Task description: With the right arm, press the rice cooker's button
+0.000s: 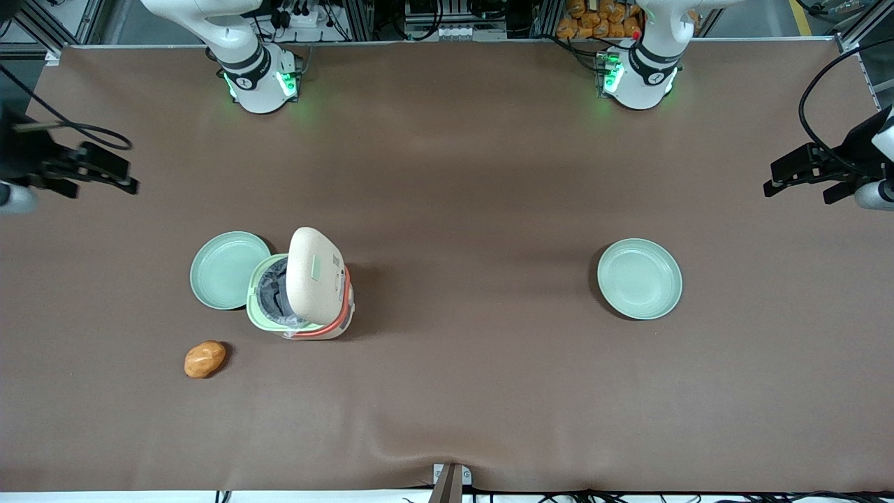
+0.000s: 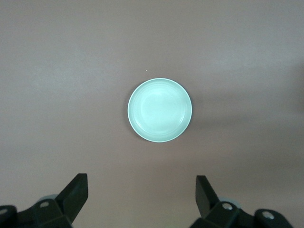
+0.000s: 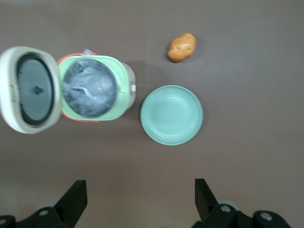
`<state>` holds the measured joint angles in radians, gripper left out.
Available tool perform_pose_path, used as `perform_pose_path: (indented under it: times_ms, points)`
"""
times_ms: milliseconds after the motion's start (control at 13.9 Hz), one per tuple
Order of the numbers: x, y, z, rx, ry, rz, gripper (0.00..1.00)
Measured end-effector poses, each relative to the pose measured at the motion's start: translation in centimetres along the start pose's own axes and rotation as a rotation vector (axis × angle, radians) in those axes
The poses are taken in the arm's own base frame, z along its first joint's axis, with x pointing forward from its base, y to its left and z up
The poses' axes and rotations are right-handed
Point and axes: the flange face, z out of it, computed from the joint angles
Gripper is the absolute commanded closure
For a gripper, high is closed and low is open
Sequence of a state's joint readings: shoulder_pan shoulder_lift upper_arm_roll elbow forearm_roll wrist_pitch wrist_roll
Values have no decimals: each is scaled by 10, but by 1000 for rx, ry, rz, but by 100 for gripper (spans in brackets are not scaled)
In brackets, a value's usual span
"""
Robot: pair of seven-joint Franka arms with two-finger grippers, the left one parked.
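Hanging high with fingers (image 3: 76, 199) spread wide and gripping nothing, at the working arm's end of the surface (image 1: 489, 209): the hand (image 1: 105, 175). Sitting well apart from it, nearer the front camera and more toward mid-surface: the rice cooker (image 1: 302, 302), lid (image 1: 316, 276) standing open, dark pot showing. Lying just beside the cooker, a pale green plate (image 1: 225, 271); near both, a potato (image 1: 204, 359). Button not clearly showing; probably requiring a long reach down and inward toward the cooker's body.
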<state>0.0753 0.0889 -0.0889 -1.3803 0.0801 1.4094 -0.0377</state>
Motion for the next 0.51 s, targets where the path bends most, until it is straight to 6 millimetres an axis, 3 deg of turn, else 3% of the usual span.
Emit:
perform_pose_path:
  times_ms: [216, 505]
  points:
    - [-7, 28, 1, -58, -48, 3, 0]
    - [-9, 22, 3, -65, -65, -9, 0]
